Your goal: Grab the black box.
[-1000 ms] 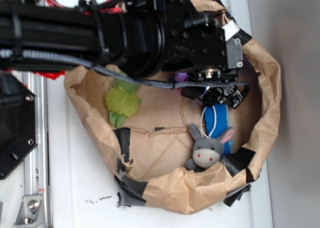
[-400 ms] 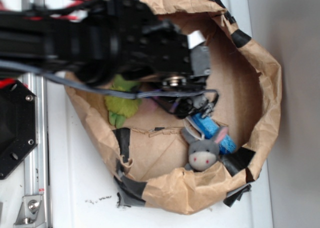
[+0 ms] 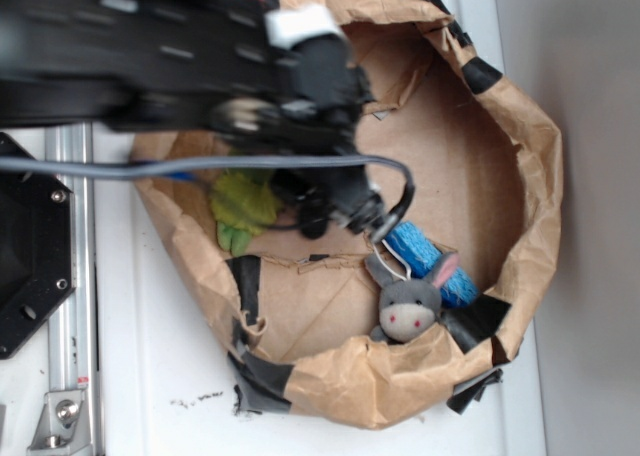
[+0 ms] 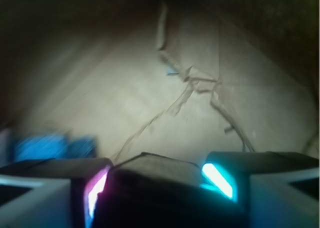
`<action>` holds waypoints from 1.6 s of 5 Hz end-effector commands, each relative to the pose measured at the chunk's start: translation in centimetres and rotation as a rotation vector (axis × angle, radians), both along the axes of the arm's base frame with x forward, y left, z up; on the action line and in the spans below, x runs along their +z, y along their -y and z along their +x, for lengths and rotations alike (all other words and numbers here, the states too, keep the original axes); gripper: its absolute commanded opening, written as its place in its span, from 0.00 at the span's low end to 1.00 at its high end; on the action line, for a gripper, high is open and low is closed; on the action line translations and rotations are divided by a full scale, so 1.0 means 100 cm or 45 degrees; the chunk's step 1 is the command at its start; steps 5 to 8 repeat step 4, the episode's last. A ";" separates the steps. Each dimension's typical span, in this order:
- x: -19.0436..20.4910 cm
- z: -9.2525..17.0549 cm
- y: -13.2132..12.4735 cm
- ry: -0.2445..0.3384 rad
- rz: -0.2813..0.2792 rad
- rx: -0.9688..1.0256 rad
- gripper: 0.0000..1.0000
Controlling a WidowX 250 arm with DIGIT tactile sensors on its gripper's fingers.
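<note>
Jaws clenched on the box (image 4: 150,188), lifted over the bag floor (image 4: 150,88); sponge (image 3: 425,259) and donkey (image 3: 408,303) at bag's lower-right wall.

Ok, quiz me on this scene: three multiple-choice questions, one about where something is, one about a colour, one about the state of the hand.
1. The grey donkey toy sits:
A. against the paper bag's wall, beside the blue sponge
B. outside the bag
C. in the hand

2. The other plush in the bag is:
A. red
B. green
C. yellow

3. Between the hand's fingers in the wrist view is:
A. nothing
B. the black box
C. the blue sponge

Answers:
1. A, it leans at the bag's wall with the sponge right behind it.
2. B, its fabric is plainly green.
3. B, a dark box fills the gap between both lit fingers.
</note>
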State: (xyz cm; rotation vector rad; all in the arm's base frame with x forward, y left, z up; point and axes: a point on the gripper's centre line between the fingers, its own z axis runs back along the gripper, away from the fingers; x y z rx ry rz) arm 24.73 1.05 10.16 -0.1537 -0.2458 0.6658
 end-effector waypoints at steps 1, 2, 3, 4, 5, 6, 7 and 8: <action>0.026 0.003 -0.004 0.067 -0.034 -0.078 0.00; 0.023 0.013 -0.002 0.006 0.032 -0.116 0.00; 0.019 0.024 -0.005 0.001 0.055 -0.102 0.00; 0.018 0.028 -0.006 -0.025 0.043 -0.104 0.00; 0.018 0.028 -0.006 -0.025 0.043 -0.104 0.00; 0.018 0.028 -0.006 -0.025 0.043 -0.104 0.00; 0.018 0.028 -0.006 -0.025 0.043 -0.104 0.00; 0.018 0.028 -0.006 -0.025 0.043 -0.104 0.00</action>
